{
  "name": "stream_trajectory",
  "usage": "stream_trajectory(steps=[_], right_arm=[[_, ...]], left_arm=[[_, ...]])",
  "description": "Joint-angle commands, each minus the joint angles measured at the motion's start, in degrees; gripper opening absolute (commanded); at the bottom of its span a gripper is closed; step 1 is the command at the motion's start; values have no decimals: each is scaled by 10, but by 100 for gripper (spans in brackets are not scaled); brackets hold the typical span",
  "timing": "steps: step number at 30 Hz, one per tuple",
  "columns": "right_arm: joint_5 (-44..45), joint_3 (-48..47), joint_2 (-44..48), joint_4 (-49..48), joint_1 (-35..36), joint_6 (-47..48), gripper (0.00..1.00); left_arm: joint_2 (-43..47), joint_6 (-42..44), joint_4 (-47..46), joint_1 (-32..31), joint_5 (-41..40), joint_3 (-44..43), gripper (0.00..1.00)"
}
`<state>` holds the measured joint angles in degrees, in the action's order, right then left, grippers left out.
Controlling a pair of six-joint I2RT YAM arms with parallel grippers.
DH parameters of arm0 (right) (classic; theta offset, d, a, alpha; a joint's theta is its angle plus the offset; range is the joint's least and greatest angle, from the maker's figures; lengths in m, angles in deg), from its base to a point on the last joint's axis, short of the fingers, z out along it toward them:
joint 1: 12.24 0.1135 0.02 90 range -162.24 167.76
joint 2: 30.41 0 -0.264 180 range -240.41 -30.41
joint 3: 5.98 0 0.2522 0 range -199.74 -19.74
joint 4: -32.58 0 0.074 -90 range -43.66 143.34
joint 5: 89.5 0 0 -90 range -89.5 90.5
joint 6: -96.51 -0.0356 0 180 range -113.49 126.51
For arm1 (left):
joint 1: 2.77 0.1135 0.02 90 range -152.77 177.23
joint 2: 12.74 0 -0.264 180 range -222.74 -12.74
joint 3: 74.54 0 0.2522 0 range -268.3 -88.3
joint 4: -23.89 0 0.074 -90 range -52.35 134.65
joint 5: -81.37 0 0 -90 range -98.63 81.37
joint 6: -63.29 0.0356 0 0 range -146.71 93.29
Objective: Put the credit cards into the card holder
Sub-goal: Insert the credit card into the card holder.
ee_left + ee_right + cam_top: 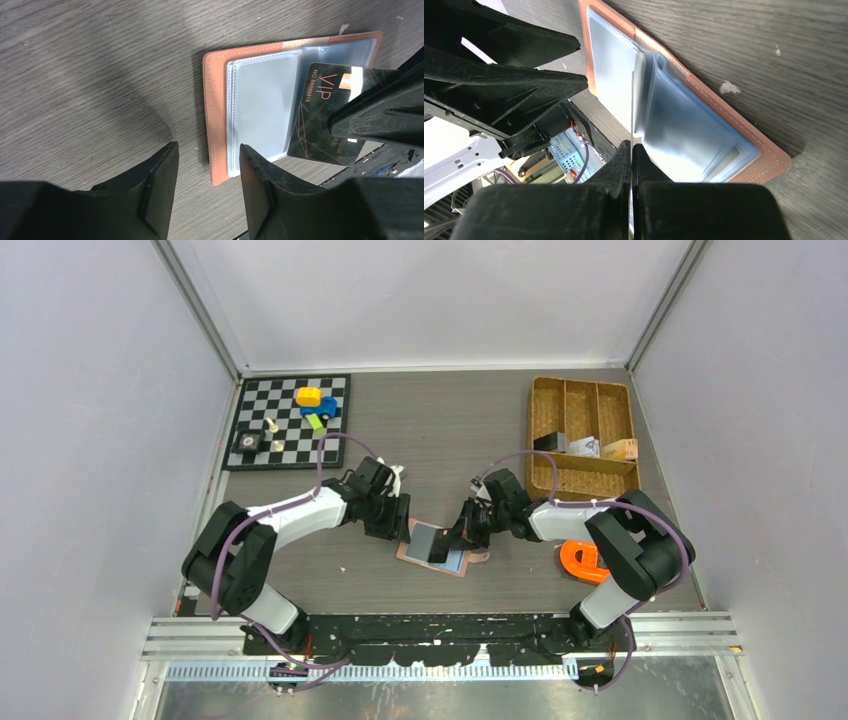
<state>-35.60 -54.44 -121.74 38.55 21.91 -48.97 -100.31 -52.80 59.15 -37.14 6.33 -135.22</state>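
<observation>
From above, the card holder (pixel 452 564) is lying open near the middle of the worktop's near edge. The right gripper (pixel 462 534) is reaching over it from the right, closed on a dark card (pixel 440 547), while the left gripper (pixel 392 524) is hanging at the holder's left side. In the left wrist view, that left gripper's jaws are standing wide apart and gripping nothing. One fingertip seems to be sitting at the holder's salmon border, though I cannot tell whether it is pressing down. If it is not, the holder is probably lying loose, and a push from the card could be sliding it toward the left edge instead of letting the card go in. The same view is showing the black card tilted across the clear sleeves (pixel 260 100), its corner lying over the plastic rather than inside a slot, so it could be skating across the top. In the right wrist view, the card is showing edge-on, pinched tight between the shut fingers and pointing at a raised fold of sleeve. The risks there are catching and buckling that flap, going in crooked and jamming, or the thin card twisting in the pinch.
</observation>
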Motion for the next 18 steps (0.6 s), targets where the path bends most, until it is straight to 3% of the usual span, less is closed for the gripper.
stream_trajectory(steps=[1, 18], right_arm=[[-11, -12, 24, -14, 3, -7, 1], [-7, -18, -24, -24, 4, -13, 0]], left_arm=[[-7, 19, 8, 1, -7, -25, 48], [-12, 29, 17, 1, -6, -31, 43]])
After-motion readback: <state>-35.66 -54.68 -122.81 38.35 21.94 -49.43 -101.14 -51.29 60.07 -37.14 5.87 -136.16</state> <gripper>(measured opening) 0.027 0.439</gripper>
